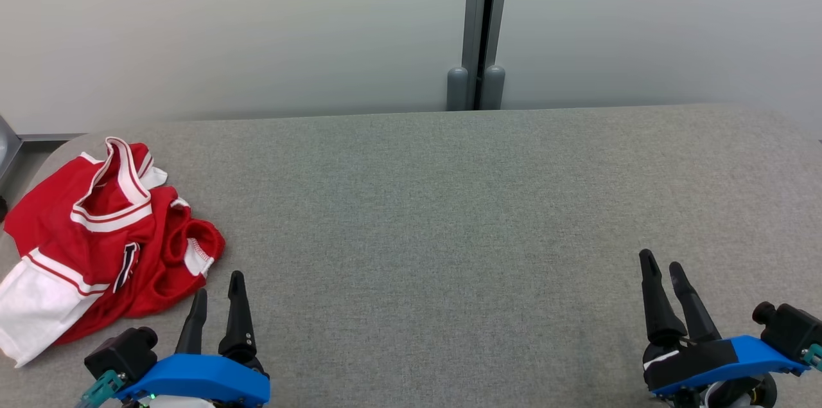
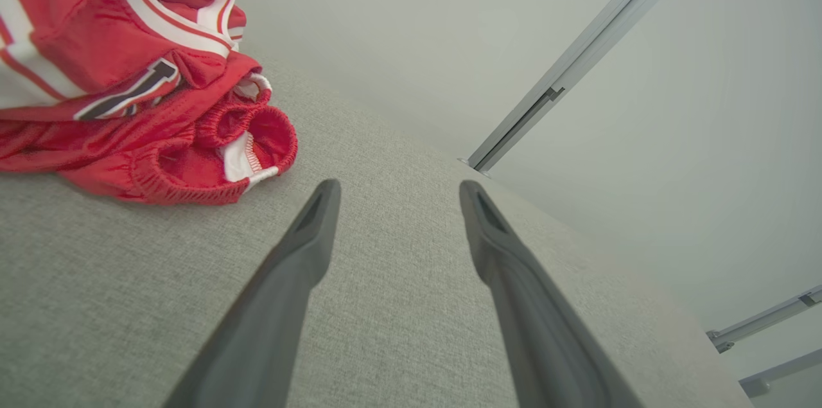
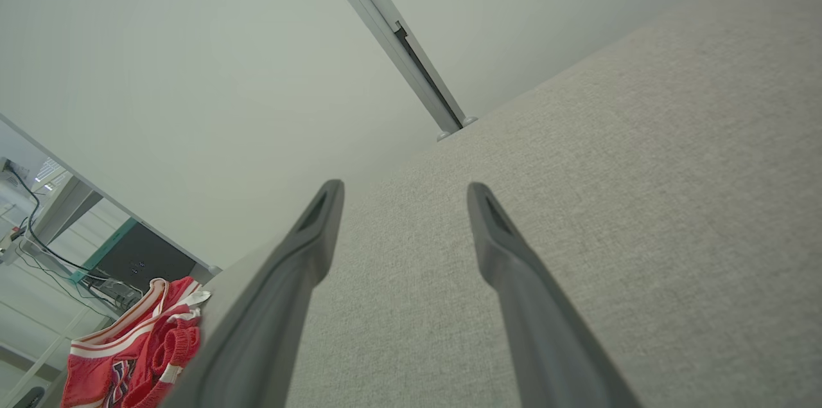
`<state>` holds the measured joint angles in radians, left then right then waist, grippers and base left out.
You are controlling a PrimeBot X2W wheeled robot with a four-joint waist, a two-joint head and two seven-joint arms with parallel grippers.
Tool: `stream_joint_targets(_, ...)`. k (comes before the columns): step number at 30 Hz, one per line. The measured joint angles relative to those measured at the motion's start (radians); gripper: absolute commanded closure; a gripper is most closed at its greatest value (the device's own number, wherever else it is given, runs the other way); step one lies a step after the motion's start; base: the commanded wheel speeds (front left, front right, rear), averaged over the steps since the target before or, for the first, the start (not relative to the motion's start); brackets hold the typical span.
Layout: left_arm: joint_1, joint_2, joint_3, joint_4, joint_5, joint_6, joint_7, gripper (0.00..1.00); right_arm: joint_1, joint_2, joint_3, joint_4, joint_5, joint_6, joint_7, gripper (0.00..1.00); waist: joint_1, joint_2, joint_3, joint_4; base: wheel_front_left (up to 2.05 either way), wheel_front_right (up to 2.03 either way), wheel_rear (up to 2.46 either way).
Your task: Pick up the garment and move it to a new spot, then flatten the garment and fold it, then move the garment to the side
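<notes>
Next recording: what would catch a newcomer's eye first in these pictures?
The red-and-white garment stands out first, crumpled in a heap at the left end of the grey table. Next come the two dark-fingered tools at the near edge. The left tool is open just beside the garment without touching it, and the right tool is open far off to the right.

A crumpled red-and-white jersey garment (image 1: 96, 234) lies at nine o'clock on the grey fabric-covered worktop (image 1: 449, 215). The left end effector (image 1: 219, 284), at seven o'clock just beside it, has its fingers parted and empty. The right end effector (image 1: 661, 260), at four o'clock, stands likewise, well apart.
</notes>
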<state>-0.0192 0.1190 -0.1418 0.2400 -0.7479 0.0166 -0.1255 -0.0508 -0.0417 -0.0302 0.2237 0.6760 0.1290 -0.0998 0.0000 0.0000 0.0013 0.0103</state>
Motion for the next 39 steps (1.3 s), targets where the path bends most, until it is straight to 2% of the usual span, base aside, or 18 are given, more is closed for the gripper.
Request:
stream_joint_targets(18,0.007,0.032,-0.059,0.006,0.180,0.032,-0.044,0.00,0.015,-0.001,-0.009,-0.013,-0.195,0.000,-0.009,0.00,0.0000,0.0000,-0.004,0.004,0.00,0.00,0.00)
stream_joint_targets(39,0.017,0.065,-0.119,0.007,0.329,0.062,-0.079,0.00,0.025,-0.003,-0.012,-0.015,-0.362,0.000,-0.025,0.00,0.0000,0.0000,-0.008,0.007,0.00,0.00,0.00)
